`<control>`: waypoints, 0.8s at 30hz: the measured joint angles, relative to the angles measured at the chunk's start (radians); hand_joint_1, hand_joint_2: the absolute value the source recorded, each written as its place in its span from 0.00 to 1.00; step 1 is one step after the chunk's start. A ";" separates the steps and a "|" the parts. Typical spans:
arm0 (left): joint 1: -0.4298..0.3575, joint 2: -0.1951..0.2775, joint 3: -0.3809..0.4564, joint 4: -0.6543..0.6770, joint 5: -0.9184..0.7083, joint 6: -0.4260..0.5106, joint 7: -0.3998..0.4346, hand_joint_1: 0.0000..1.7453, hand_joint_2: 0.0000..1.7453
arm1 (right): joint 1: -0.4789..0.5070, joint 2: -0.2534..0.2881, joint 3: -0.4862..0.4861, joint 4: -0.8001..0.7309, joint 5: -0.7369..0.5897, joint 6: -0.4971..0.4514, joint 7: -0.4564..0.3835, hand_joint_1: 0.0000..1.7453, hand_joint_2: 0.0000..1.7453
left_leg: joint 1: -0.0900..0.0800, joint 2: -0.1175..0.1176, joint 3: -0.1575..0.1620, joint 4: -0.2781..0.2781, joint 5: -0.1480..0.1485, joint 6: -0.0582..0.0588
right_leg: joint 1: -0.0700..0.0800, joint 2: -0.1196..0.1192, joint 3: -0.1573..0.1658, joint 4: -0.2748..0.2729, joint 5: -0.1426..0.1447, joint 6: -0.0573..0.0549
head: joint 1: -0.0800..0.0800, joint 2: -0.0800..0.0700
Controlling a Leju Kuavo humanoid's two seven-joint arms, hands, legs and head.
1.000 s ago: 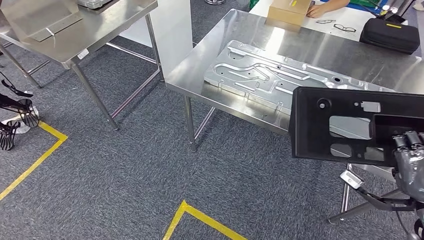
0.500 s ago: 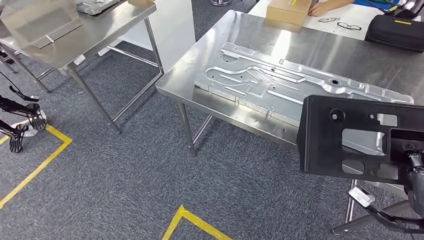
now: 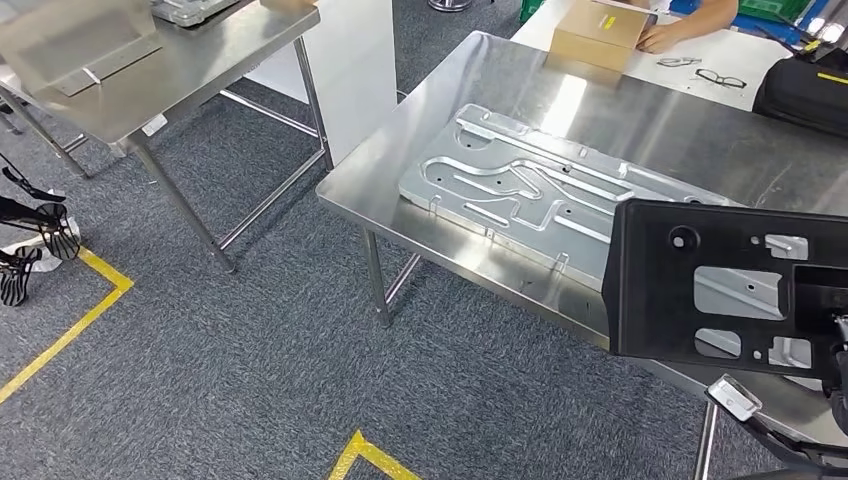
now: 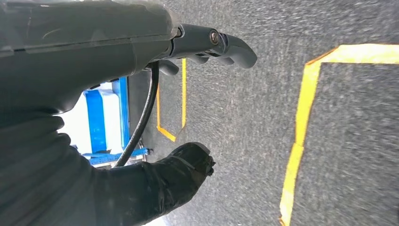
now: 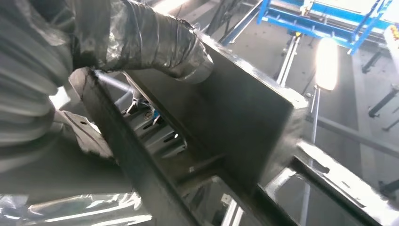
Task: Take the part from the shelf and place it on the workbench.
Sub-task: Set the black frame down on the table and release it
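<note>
STEP: carrying, not yet set down | PART: black panel (image 3: 700, 290) gripped by right hand (image 5: 155, 42), held above near edge of workbench (image 3: 450, 120) | LEFT: left hand (image 4: 207, 44) hanging, holding nothing, grip state unclear | ADVICE: keep level, lower beside silver plate (image 3: 530, 190), not onto it.

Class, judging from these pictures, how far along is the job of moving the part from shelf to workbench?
Done: the black part is off the shelf. In hand: the right hand holds it raised at the workbench edge. Left: setting it down near the silver plate.
</note>
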 joint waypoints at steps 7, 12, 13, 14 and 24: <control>-0.005 -0.001 0.003 0.001 -0.001 0.002 -0.001 0.00 1.00 | -0.002 0.007 0.001 0.025 -0.038 0.052 -0.021 1.00 1.00 | 0.008 0.000 0.102 0.014 -0.100 -0.045 | -0.010 -0.010 -0.013 -0.205 0.205 -0.002 | 0.001 0.000; -0.019 -0.003 0.004 0.002 -0.001 0.003 -0.001 0.00 1.00 | -0.033 0.007 0.004 0.046 -0.080 0.089 -0.039 1.00 1.00 | 0.015 0.003 0.025 0.176 -0.092 -0.066 | -0.008 0.000 0.037 -0.221 0.176 -0.047 | 0.001 0.000; -0.020 -0.004 0.004 0.002 -0.001 0.003 -0.001 0.00 1.00 | -0.045 0.009 0.009 0.057 -0.084 0.100 -0.044 1.00 1.00 | 0.016 0.003 -0.023 0.240 -0.112 -0.069 | -0.007 0.000 0.048 -0.223 0.167 -0.051 | 0.001 0.000; -0.020 -0.004 0.004 0.002 -0.001 0.003 0.000 0.00 1.00 | -0.057 0.011 0.015 0.070 -0.086 0.109 -0.049 1.00 1.00 | 0.017 0.003 -0.070 0.290 -0.143 -0.072 | -0.006 0.002 0.058 -0.224 0.159 -0.052 | 0.001 0.000; -0.014 -0.005 0.005 0.002 -0.001 0.005 0.010 0.00 1.00 | -0.164 0.050 0.097 0.172 -0.079 0.152 -0.053 1.00 1.00 | 0.011 0.003 -0.105 0.071 0.014 -0.042 | 0.000 0.008 0.170 -0.226 0.087 -0.011 | 0.001 0.000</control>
